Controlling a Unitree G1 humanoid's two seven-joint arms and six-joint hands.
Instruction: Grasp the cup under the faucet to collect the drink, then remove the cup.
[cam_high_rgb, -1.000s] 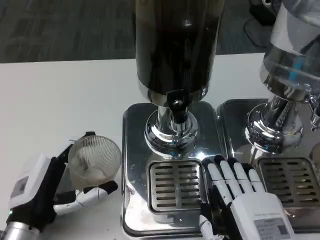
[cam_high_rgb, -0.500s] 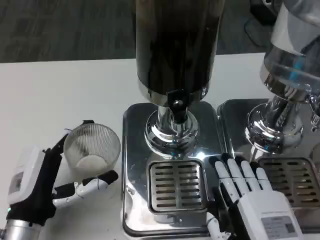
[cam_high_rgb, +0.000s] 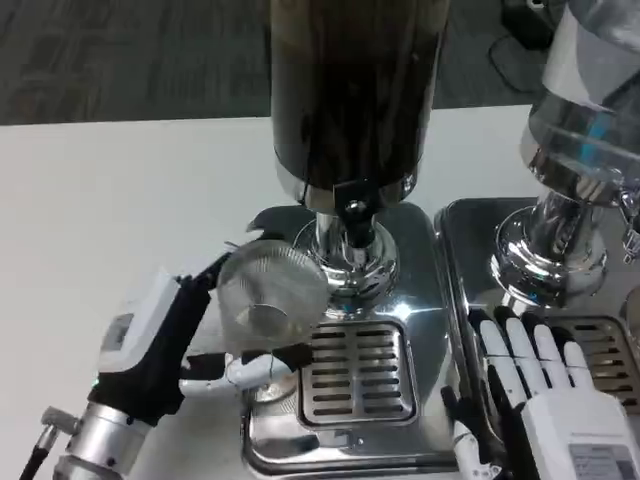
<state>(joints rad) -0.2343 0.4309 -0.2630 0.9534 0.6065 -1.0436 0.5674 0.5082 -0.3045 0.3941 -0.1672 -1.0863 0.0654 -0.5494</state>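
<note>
- Currently the left hand (cam_high_rgb: 165, 345) grips the clear ribbed cup (cam_high_rgb: 270, 290), fingers wrapped around its wall; the cup sits over the left edge of the chrome dispenser base (cam_high_rgb: 425, 240), left of the faucet (cam_high_rgb: 354, 212) and not under it.
- Risk, misalignment: judged from the mouth's offset, opening the faucet now would pour the drink onto the drip grate (cam_high_rgb: 360, 370), not into the cup.
- Risk, collision: the cup rim is close to the chrome column (cam_high_rgb: 345, 262); a sideways move at this height could knock the rim and twist the cup in the grasp.
- Risk, deformation: the cup looks thin-walled; excess squeeze could buckle it.
- The right hand (cam_high_rgb: 540, 400) is released, fingers extended and holding nothing, at the base's right front, partly over the neighbouring tray's grate; a sweep could strike the neighbouring dispenser (cam_high_rgb: 590, 130).
</note>
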